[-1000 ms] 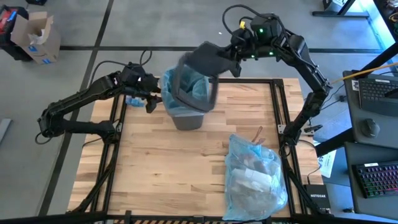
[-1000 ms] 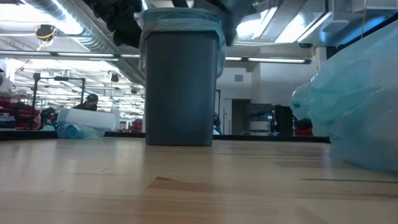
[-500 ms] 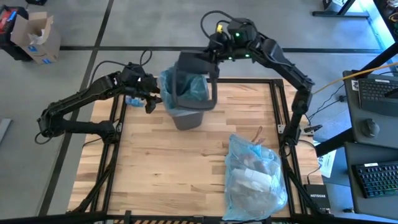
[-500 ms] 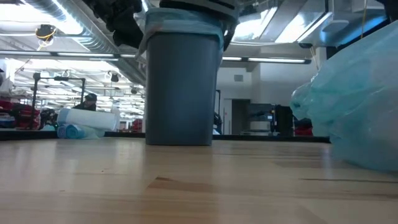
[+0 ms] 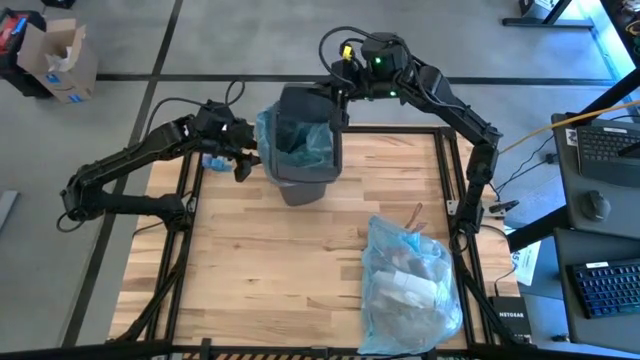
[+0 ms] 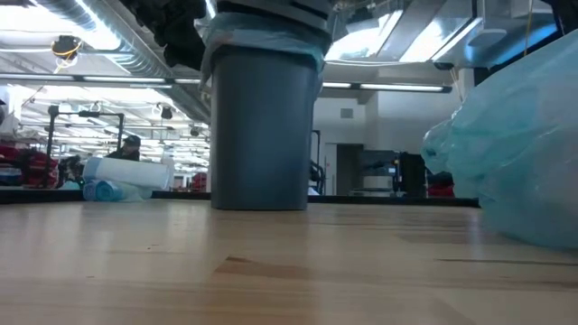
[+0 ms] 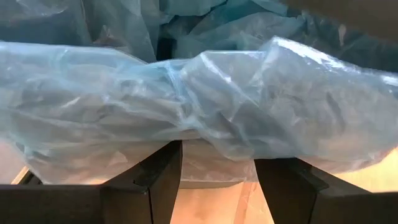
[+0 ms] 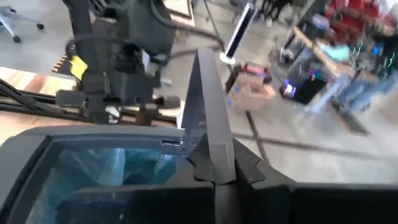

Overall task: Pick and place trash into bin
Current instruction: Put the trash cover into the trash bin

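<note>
the bin (image 5: 300, 160) stood near the far edge of the table (image 5: 300, 270), a little toward its left side, dark grey and tapered, with the light blue liner (image 5: 300, 140) folded out over its rim. the right gripper (image 5: 335, 100) hung over the bin's far rim, its fingers pressed tight onto the grey lid (image 5: 310, 103), which sat on the far part of the bin's top and tilted, so that the liner showed inside the frame; from the right wrist view the lid's frame (image 8: 74, 140) lay around the blue plastic and a thin grey flap (image 8: 208, 118) stood up between the fingers. from table height the lid (image 6: 266, 11) was seen resting on the bunched liner at the top of the bin (image 6: 262, 126). the left gripper (image 5: 242, 155) was just beside the bin's left rim, near the table's far left corner, with its fingers (image 7: 158, 180) spread apart and the liner's crumpled overhang (image 7: 199, 106) filling the space just in front of them; i could not tell whether they touched the plastic. the trash i could see was packed in a filled light blue bag (image 5: 410, 285) that lay toward the near right corner of the table, well apart from the bin, with pale paper showing through it. a roll of blue bags (image 6: 122, 176) lay at the far left edge of the table. off the table, a cardboard box (image 5: 55, 55) sat on the floor beyond the far left corner.
</note>
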Tool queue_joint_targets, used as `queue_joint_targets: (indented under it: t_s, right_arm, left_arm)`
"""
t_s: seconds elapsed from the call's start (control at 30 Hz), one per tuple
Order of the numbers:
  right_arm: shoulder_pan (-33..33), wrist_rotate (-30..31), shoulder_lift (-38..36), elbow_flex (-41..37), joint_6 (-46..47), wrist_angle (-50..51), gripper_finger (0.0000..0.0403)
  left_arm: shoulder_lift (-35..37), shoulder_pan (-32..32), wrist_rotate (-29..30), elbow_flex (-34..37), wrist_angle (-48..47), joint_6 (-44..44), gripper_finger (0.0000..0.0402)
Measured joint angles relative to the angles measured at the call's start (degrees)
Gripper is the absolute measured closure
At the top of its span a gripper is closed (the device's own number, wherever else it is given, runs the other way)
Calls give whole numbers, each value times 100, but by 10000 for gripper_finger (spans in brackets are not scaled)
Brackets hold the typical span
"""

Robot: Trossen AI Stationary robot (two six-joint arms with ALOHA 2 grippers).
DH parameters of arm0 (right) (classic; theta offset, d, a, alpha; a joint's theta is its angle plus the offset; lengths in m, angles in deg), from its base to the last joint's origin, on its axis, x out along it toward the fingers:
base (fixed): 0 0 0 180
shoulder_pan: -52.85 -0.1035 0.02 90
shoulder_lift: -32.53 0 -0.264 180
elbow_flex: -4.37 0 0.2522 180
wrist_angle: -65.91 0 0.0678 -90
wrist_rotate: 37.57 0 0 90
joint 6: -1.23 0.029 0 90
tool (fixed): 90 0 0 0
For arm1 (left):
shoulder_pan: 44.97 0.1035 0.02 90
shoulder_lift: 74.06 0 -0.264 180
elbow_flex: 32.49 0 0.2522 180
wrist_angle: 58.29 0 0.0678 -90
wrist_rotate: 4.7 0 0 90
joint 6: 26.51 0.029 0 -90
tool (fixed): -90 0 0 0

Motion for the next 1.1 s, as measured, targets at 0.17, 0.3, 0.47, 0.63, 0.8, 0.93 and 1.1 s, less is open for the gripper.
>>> queue_joint_targets:
  t_s: [0.17,0.3,0.47,0.63,0.8,0.93,1.1]
  right_arm:
    - [7,-235,-9,-5,-344,-290,396]
    - [9,-258,99,-5,-645,-410,396]
    - [-8,-263,210,-7,-753,-703,397]
    - [-105,-101,153,4,-1059,-984,397]
    - [-105,-72,22,16,-1095,-995,397]
    - [-101,-29,-21,14,-1070,-857,397]
    - [-105,152,-181,17,-1037,-585,397]
  left_arm:
    - [0,2,11,0,-11,22,208]
    - [0,2,9,0,-8,47,208]
    - [2,2,11,0,-11,52,208]
    - [2,2,13,0,-16,62,208]
    - [2,4,9,0,-6,66,208]
    - [2,2,-9,0,17,74,208]
    - [2,2,-11,0,24,159,208]
